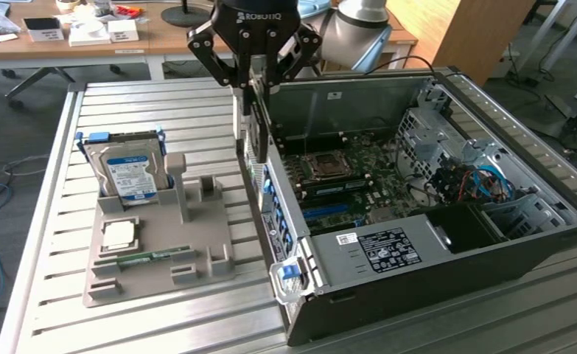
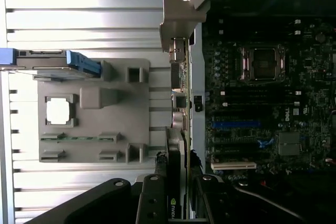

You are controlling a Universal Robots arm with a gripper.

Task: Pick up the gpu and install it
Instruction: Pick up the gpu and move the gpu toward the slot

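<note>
Your claw (image 1: 253,80) grips the gpu (image 2: 177,145) upright at the case (image 1: 416,295) wall (card edge-on); square it to the motherboard (image 2: 273,103) slots, I judge.

ROBOTIQ stands on the gripper (image 1: 256,80) body

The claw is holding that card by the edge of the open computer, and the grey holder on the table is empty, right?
Not quite. The gripper does hold the gpu by the edge of the open computer case, but the grey holder is not empty. The exterior view shows a hard drive standing in it, with a square chip and a green RAM stick lying in it.
</note>
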